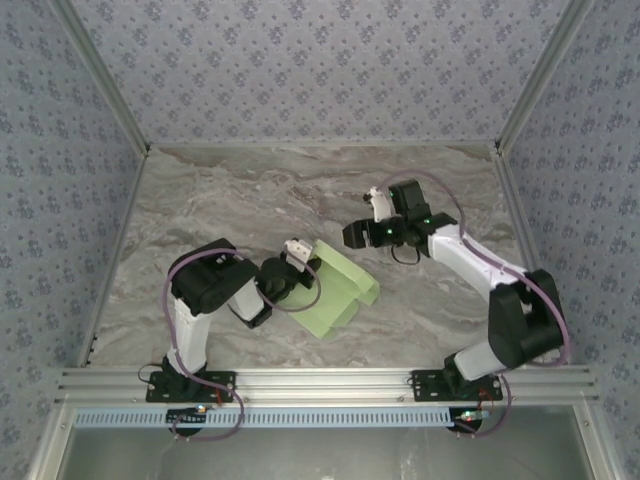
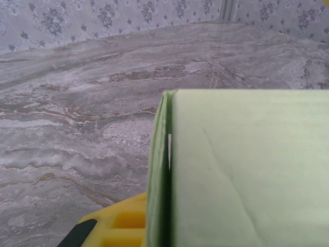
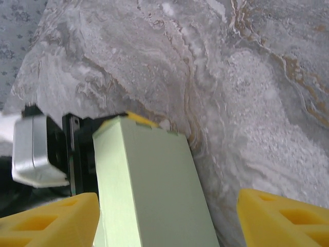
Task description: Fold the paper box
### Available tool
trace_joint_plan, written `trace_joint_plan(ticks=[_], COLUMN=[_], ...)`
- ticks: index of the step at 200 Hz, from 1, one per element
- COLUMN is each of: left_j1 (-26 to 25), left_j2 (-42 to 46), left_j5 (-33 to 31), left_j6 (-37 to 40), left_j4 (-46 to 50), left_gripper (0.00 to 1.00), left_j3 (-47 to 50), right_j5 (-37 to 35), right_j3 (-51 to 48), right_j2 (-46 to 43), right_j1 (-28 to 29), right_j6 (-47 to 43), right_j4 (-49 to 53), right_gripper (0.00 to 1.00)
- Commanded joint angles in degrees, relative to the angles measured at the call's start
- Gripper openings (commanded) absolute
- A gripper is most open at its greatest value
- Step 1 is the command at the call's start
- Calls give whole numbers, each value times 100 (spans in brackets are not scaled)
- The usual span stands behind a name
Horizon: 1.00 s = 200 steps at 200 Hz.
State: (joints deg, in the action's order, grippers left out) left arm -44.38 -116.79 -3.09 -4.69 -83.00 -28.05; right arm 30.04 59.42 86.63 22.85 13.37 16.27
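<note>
The paper box (image 1: 340, 287) is pale green card, partly folded, lying mid-table with one long wall standing up. My left gripper (image 1: 308, 265) is shut on its left end. In the left wrist view the doubled card edge (image 2: 160, 170) stands right at the jaws, beside one yellow finger (image 2: 119, 226). My right gripper (image 1: 351, 236) hovers open at the box's far upper end. In the right wrist view its yellow fingers (image 3: 49, 221) stand wide apart with the box (image 3: 146, 185) between them, closer to the left finger and touching neither.
The marble tabletop (image 1: 250, 200) has patterned walls on three sides. An aluminium rail (image 1: 320, 382) with both arm bases runs along the near edge. In the right wrist view the left arm's silver camera block (image 3: 36, 154) sits just beyond the box.
</note>
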Motion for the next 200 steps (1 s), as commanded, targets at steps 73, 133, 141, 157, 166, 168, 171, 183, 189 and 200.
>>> trace_joint_plan(ticks=[73,133,141,157,166,168,171,183,189,200], left_j1=[-16,5,7,1,5,5,0,6,1,1], left_j2=[-51,315,363,476,539,551,572,624,631,633], left_j5=[177,63,44,-51,-99,-103,-104,-74,-58,-101], left_j6=[-246,-116,-82,-47,-46,-53,-50,-38,-17,24], left_j4=[496,324,320,281,259,254,243,238,233,232], left_gripper=[17,20,21,22,22,23,23,25,25,26], left_j3=[-51,115,136,166,201,207,219,245,231,208], right_j5=[165,-223,-295,-463,-519,-524,-538,-589,-603,-627], right_j3=[1151,1098,1098,1073,1039,1031,1022,985,956,940], right_j2=[1749,1956,1929,1838,1793,1784,1775,1745,1735,1717], right_j1=[343,509,542,597,629,639,641,648,650,637], right_j6=[429,334,293,215,185,184,184,184,184,200], right_j4=[518,714,765,834,841,836,826,829,830,779], right_gripper=[68,66,65,65,65,65,65,65,65,65])
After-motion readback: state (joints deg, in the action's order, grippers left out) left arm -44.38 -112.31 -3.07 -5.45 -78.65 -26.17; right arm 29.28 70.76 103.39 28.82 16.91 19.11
